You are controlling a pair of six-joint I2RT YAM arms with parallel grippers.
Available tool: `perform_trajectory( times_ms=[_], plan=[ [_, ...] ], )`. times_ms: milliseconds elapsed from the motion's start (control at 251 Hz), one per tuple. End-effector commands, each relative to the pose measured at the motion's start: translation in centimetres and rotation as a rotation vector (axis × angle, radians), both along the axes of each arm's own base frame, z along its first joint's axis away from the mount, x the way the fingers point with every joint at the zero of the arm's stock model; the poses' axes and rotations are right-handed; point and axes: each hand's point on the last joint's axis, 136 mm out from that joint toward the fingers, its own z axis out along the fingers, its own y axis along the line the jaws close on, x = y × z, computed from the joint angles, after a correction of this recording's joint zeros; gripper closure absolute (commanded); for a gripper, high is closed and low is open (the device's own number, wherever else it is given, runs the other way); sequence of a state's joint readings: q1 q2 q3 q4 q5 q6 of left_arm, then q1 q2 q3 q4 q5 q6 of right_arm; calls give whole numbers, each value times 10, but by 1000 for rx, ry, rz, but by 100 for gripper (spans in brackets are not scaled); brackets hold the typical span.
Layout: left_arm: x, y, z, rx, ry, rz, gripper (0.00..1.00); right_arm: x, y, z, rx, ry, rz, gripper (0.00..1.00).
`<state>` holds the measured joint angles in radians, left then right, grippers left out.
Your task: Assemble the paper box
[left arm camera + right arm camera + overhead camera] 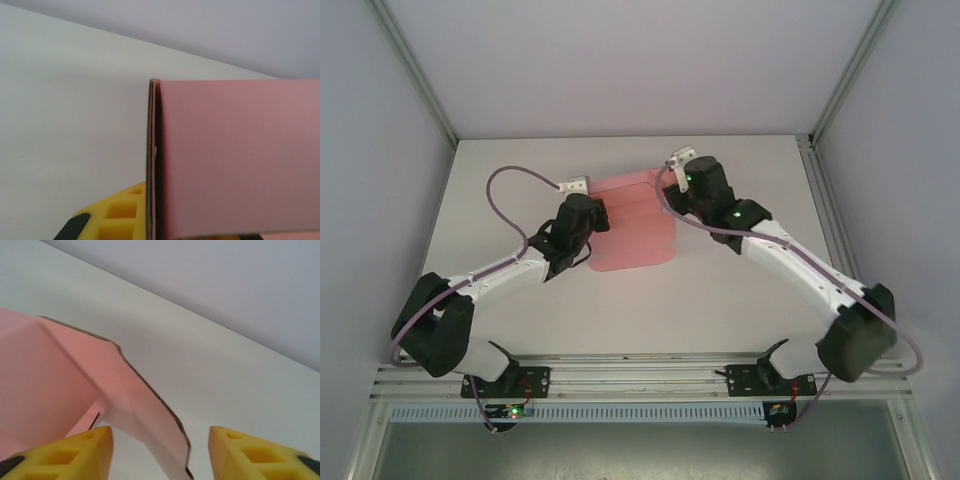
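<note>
**Top external view.** The fingertips of the left gripper are hidden beneath its own wrist, which also covers the left edge of the paper box. The right gripper covers the far right corner.

**Left wrist view.** The card runs off the right and bottom edges. One yellow finger is cropped below, its partner hidden behind the card.

**Right wrist view.** The card is cut off left and below. Both fingers are cropped at the bottom. Contact between flap and fingers cannot be told.
</note>
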<state>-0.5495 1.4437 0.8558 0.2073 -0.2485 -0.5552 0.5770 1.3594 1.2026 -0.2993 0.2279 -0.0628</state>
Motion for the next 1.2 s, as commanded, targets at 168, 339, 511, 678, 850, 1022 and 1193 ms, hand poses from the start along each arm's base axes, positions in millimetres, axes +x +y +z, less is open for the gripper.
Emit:
perform_trajectory(
  times_ms=[168,339,511,678,850,1022,1193],
  plan=[
    [1,-4,16,-8,-60,-67,100,-9,-107,39,195,-79,-191,29],
    [-5,-17,25,-38,-89,-153,100,8,-112,17,271,23,-90,28],
    [-4,-20,27,-50,-101,-163,100,5,-60,-2,344,178,179,27],
    [0,-15,23,-42,-95,-121,100,-23,-15,-22,309,308,359,28],
    [3,-18,17,-38,-77,-127,100,-52,21,-21,322,282,519,29],
    [5,-22,16,-51,-67,-135,100,-62,42,-27,347,306,598,31],
    [4,-20,15,-38,-59,-133,100,-63,53,-35,294,307,611,33]
  ],
)
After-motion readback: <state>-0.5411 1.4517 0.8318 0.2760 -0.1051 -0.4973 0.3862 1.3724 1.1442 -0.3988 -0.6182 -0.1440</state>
